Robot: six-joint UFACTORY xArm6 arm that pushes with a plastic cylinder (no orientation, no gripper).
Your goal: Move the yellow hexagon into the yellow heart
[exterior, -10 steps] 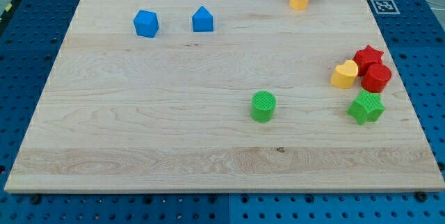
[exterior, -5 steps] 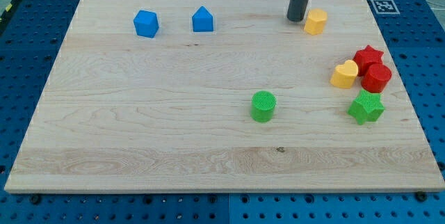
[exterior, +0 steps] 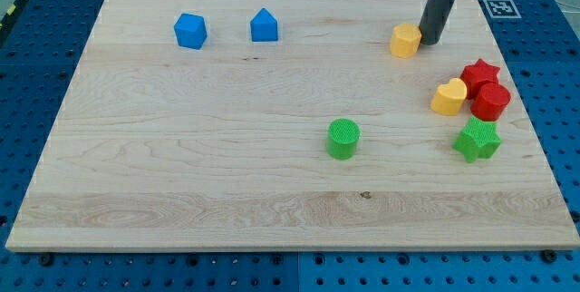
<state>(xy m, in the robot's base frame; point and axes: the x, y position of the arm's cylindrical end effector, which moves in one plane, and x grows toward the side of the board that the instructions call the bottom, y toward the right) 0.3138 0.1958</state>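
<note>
The yellow hexagon (exterior: 406,40) lies on the wooden board (exterior: 227,147) toward the view's upper right. My tip (exterior: 430,41) rests on the board just to the right of it, touching or nearly touching its right side. The yellow heart (exterior: 449,97) lies lower and to the right, about a block's width away from the hexagon, and touches the red star (exterior: 479,75).
A red cylinder (exterior: 491,102) and a green star (exterior: 478,140) crowd the heart's right and lower right. A green cylinder (exterior: 343,139) stands mid-board. A blue cube-like block (exterior: 190,31) and a blue pointed block (exterior: 264,25) sit at upper left.
My tip went from the hexagon's upper right to its left, then to its right. The hexagon slid right and down, then slightly back left and lower. Other blocks have not moved.
</note>
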